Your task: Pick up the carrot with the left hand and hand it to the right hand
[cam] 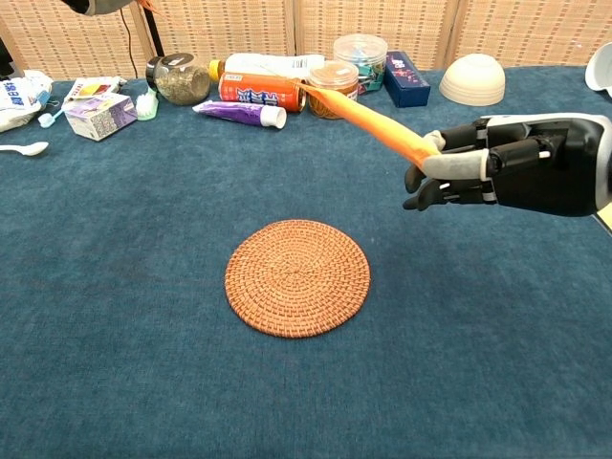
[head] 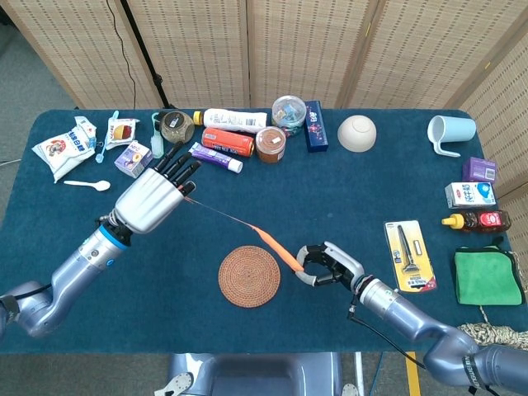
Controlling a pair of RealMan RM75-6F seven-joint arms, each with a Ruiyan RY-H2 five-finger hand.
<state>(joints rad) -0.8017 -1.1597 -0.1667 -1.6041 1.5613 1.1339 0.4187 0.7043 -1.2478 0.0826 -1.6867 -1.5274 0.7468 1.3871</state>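
Note:
The carrot (head: 279, 247) hangs in the air above the table, right of a round woven coaster (head: 249, 276). My right hand (head: 332, 266) grips its thick end, fingers curled around it; the chest view shows that grip from close up, with the carrot (cam: 382, 127) and my right hand (cam: 521, 177) at the right. A thin tail runs up-left from the orange body to the fingertips of my left hand (head: 151, 200), which pinches its end with the other fingers stretched out. Only a sliver of the left hand (cam: 96, 5) shows in the chest view.
Along the far edge stand bottles, jars, a tube (head: 214, 157), snack packs (head: 62, 150) and a white bowl (head: 356, 133). At the right are a mug (head: 450, 132), a razor pack (head: 408, 254), cartons and a green cloth (head: 487, 277). A white spoon (head: 88, 185) lies at the left.

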